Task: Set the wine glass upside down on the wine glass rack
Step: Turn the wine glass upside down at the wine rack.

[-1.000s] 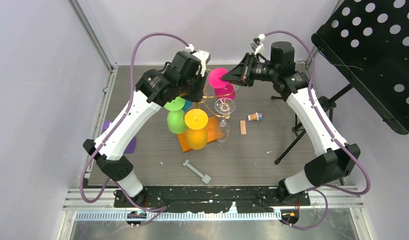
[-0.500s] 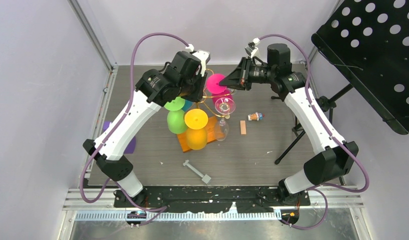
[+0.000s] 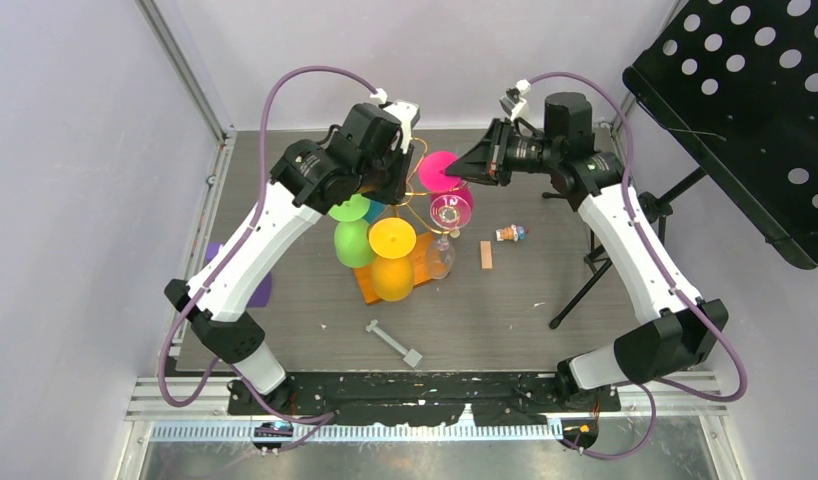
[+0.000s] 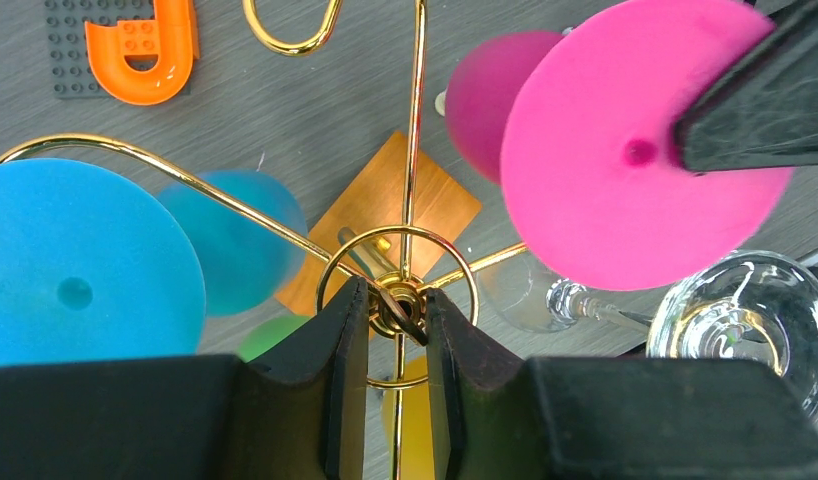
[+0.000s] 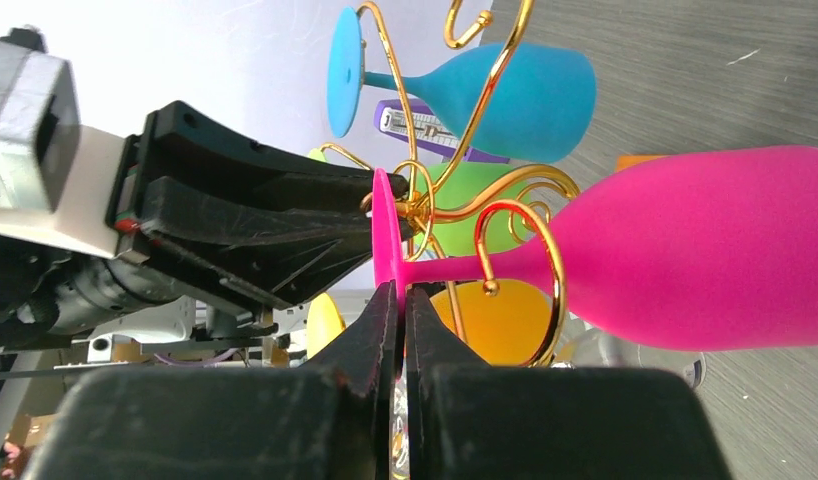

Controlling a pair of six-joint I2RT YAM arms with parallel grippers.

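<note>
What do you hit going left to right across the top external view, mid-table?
Purple object, green glass, yellow glass, clear glass, wooden block, small toy figure. Pink glass omitted: overlaps clear glass.

Left arm (image 3: 260, 240) and right arm (image 3: 625, 235): smooth white plastic links between bulky black joint housings (image 3: 313, 172). A purple cable (image 3: 320, 68) runs along each, base to wrist. Left gripper (image 4: 397, 300) and right gripper (image 5: 400, 295): matte black tapered fingers (image 4: 335, 390).
</note>
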